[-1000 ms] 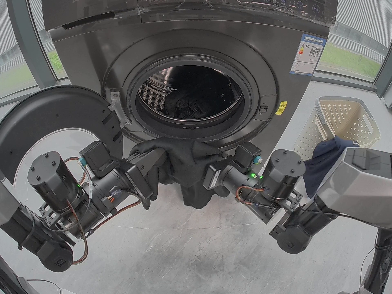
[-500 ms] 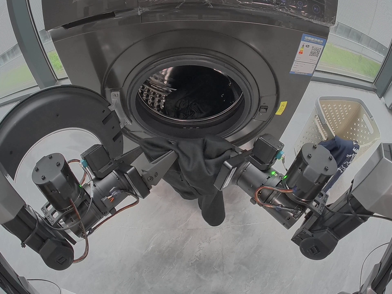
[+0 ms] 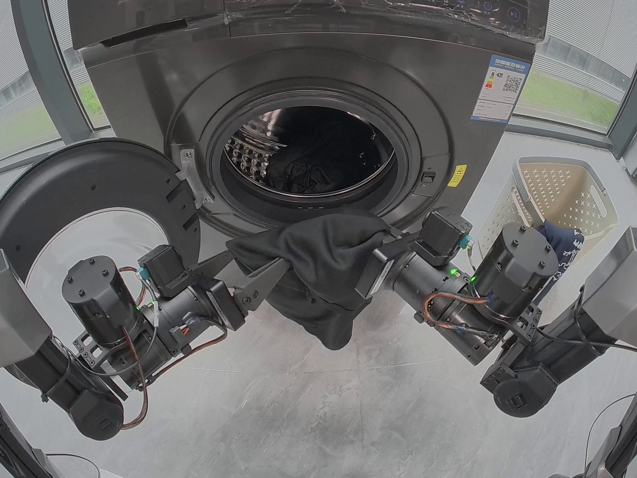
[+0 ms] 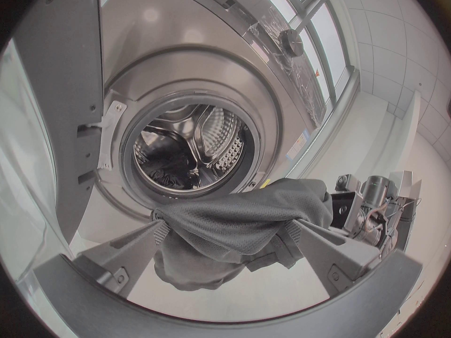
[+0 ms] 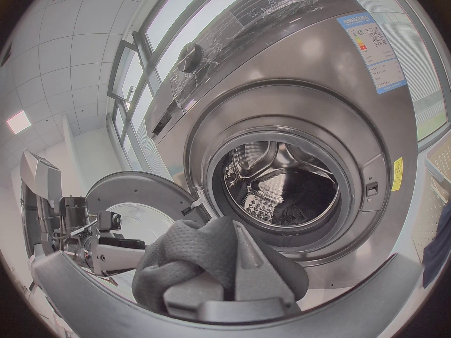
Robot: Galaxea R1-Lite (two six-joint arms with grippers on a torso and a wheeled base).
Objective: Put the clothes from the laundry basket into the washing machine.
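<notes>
Slung just below the open mouth of the washing machine, apparently for lifting in, a black garment is pinched in the closed jaws of the right gripper and draped across the wide-spread jaws of the left gripper, the right-hand grip itself being largely buried under cloth, while a blue garment is seen hanging from the laundry basket.

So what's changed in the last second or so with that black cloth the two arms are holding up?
The right pincer, shut on the black garment, swung to the robot's right and lifted it, so the dangling end hangs shorter. The left pincer, open under the cloth, barely shifted. The washing machine, its open door, the clothes in the drum and the laundry basket stayed put.
</notes>
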